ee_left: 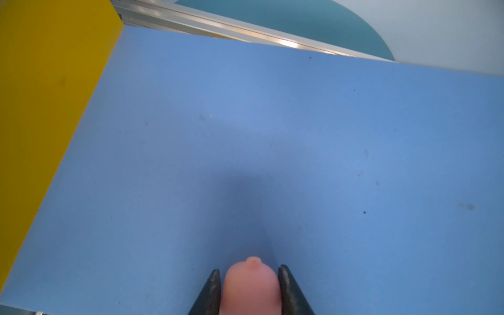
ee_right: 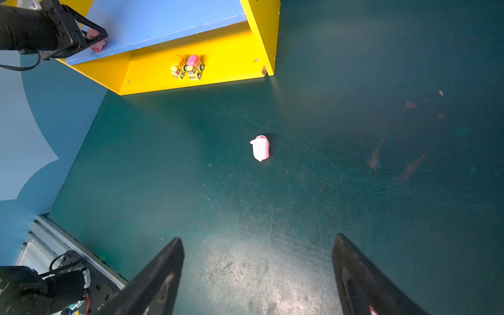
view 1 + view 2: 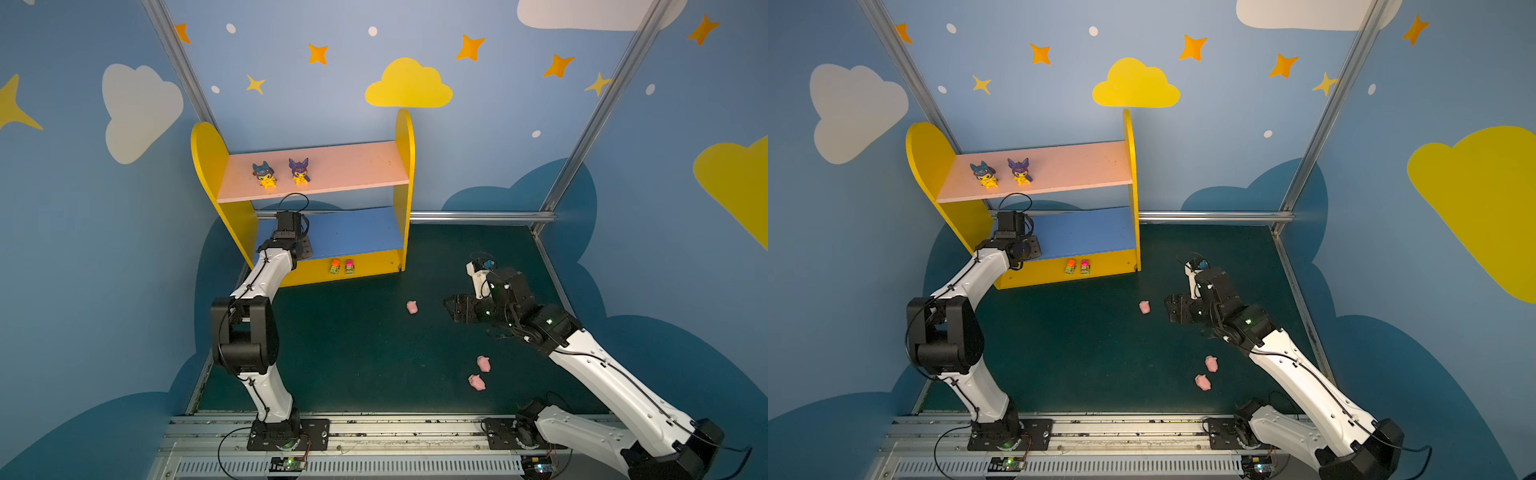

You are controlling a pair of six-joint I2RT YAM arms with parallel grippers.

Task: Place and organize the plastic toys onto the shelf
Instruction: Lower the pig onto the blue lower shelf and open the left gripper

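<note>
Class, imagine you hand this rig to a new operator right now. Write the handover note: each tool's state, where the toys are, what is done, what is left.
Left tool: shut on a pink pig, over the blue lower board, near the yellow side panel.
Right tool: open, empty, above the table, facing the nearest loose pig.
Done: two hooded figurines stand on the pink upper board; two cars sit on the yellow base.
Left: release the held pig, then shelve three loose pigs; the other two pigs lie nearer the arm bases.
</note>
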